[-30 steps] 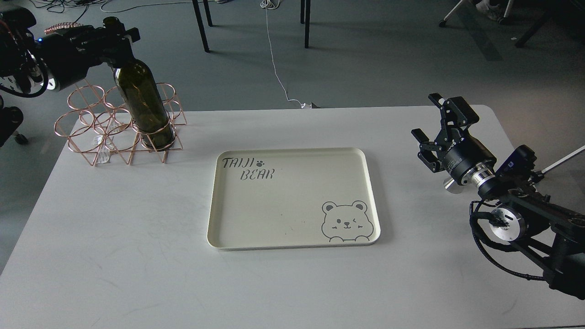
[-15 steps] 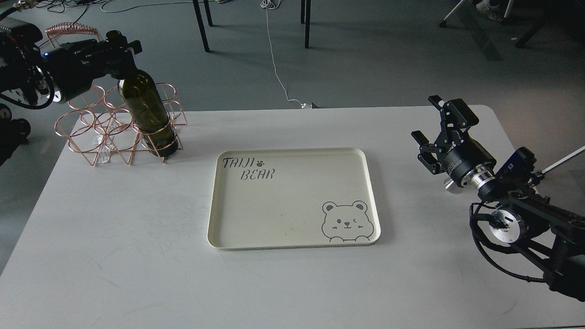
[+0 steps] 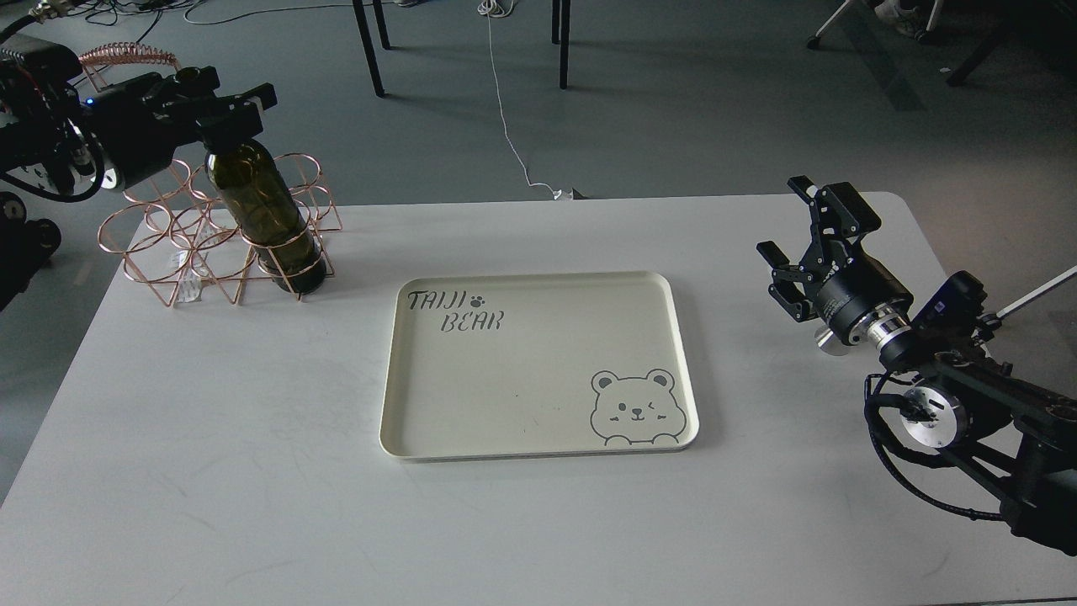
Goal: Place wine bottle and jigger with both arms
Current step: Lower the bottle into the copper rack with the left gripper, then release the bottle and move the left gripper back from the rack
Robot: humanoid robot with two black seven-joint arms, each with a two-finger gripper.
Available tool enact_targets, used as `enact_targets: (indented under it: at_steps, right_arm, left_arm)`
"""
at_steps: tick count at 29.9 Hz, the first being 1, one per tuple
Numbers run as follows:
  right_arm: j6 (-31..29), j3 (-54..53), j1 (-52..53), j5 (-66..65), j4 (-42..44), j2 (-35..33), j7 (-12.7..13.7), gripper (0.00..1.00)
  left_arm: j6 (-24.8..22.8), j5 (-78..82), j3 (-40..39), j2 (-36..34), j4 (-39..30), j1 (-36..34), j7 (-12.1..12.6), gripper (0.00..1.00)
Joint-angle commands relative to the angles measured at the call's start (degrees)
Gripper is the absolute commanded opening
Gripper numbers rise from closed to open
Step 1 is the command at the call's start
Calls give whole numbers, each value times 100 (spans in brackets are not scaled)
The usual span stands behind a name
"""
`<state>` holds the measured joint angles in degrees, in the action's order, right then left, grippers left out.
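The dark olive-green wine bottle (image 3: 265, 206) stands tilted at the far left, its base inside a front ring of the copper wire rack (image 3: 160, 244). My left gripper (image 3: 231, 101) is open around the bottle's neck, just below the mouth; the neck is mostly hidden. My right gripper (image 3: 791, 231) is open and empty above the table's right side. A small silver piece that looks like the jigger (image 3: 827, 339) peeks out on the table under my right wrist, mostly hidden.
A cream tray (image 3: 538, 433) printed with a bear lies flat at the table's centre, with nothing on it. Chair legs and a white cable are on the floor beyond the far edge. My right arm's links fill the right front corner.
My left gripper has shifted with the bottle: its top moved lower, its base slid slightly forward and down in the rack ring. The right arm has barely moved.
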<state>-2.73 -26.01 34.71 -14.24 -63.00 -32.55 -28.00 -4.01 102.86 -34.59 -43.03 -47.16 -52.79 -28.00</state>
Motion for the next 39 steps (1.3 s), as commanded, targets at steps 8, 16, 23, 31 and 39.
enact_targets:
  at_steps: [8, 16, 23, 31, 39]
  right_arm:
    - [0, -9, 1, 0, -2, -5, 0, 99]
    - [0, -351, -25, 0, 16, 82, 0, 99]
    - [0, -562, -43, 18, 16, 302, 0, 99]
    - [18, -800, -105, 53, 139, 557, 0, 99]
    - [9, -800, -315, 97, 130, 724, 0, 99]
  left_arm:
    - [-12, -213, -127, -355, -328, -977, 0, 94]
    - [-48, -3110, -65, -443, -1601, -1348, 0, 98]
    - [-39, -5222, -205, -58, -2762, -190, 0, 98]
    - [-65, -5426, -926, 813, -2842, 1718, 0, 98]
    - [-478, -6067, -1558, 1665, -2746, 3063, 0, 98]
